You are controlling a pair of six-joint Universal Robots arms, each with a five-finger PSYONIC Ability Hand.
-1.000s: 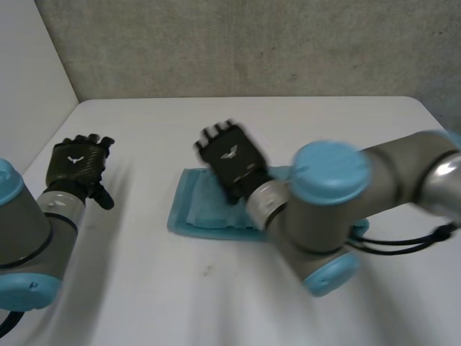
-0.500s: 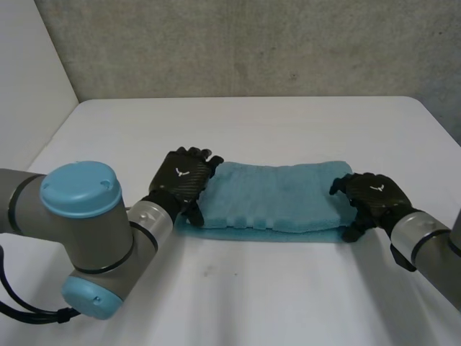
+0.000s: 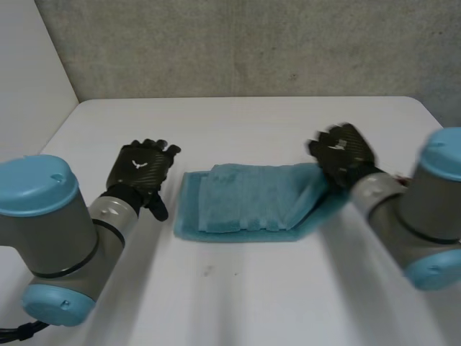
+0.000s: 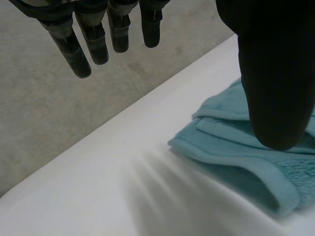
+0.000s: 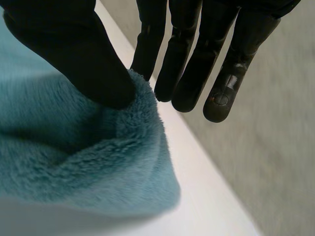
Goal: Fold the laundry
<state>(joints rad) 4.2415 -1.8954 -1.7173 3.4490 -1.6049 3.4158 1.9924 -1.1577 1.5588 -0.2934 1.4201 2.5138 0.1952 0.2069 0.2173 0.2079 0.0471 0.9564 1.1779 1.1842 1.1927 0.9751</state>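
The right hand (image 3: 343, 153) is closed in a pinch. In the right wrist view its thumb is pressed into the fluffy edge of the teal towel (image 3: 248, 203), against the straight fingers (image 5: 221, 73) behind it. That end of the towel is held raised off the white surface (image 3: 238, 122) and is bent over toward 9 o'clock, so that a slanting flap is formed at the towel's 3 o'clock end. The rest of the towel is laid flat in folded layers near the middle of the surface, with its long side running from 9 to 3 o'clock.

The left hand (image 3: 141, 167) is held spread, with its fingers straight and apart and nothing gripped. It is placed just beside the towel's 9 o'clock end, apart from the cloth. In the left wrist view the towel's layered corner is seen beside the thumb. A grey wall (image 3: 238, 43) is seen at 12 o'clock, beyond the surface.
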